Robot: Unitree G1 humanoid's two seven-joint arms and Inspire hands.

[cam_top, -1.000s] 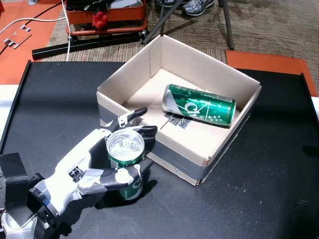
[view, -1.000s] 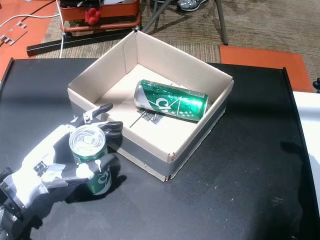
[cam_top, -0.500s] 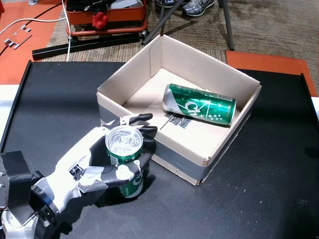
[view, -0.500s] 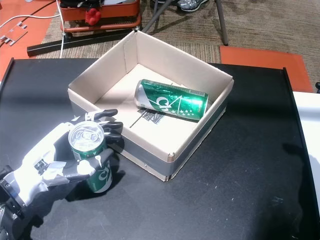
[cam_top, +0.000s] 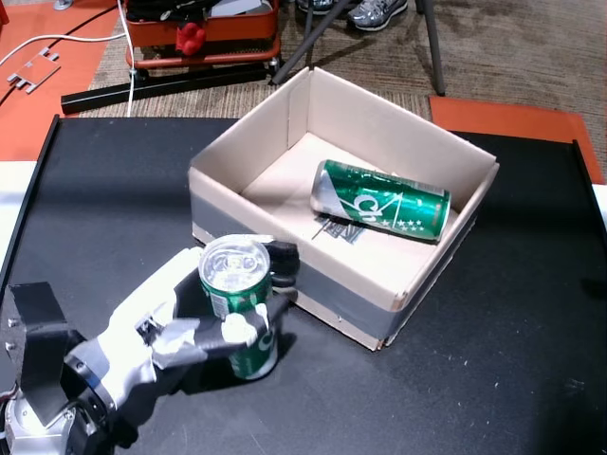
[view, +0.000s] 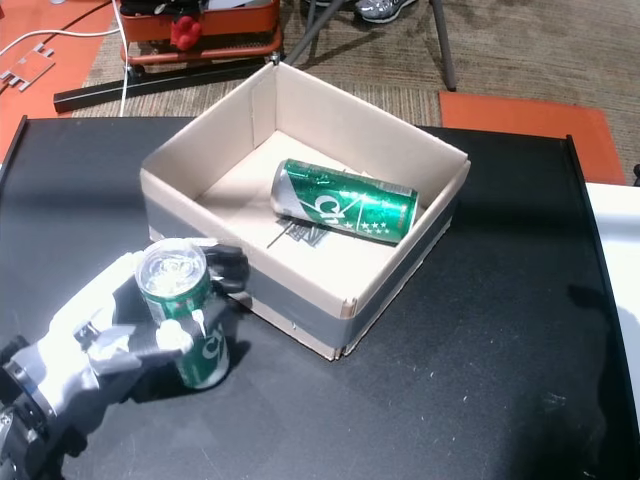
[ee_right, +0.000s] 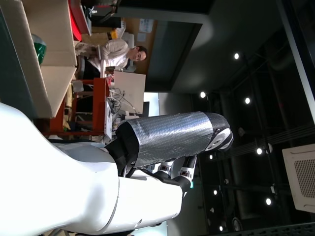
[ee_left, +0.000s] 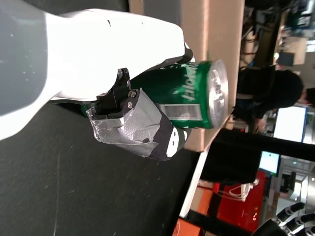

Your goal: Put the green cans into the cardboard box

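On the black table, at about 7 o'clock from the cardboard box, the left hand has its fingers wrapped around an upright green can, thumb pressed to its side. A second green can lies on its side inside the box. The right hand grips nothing, fingers apart.
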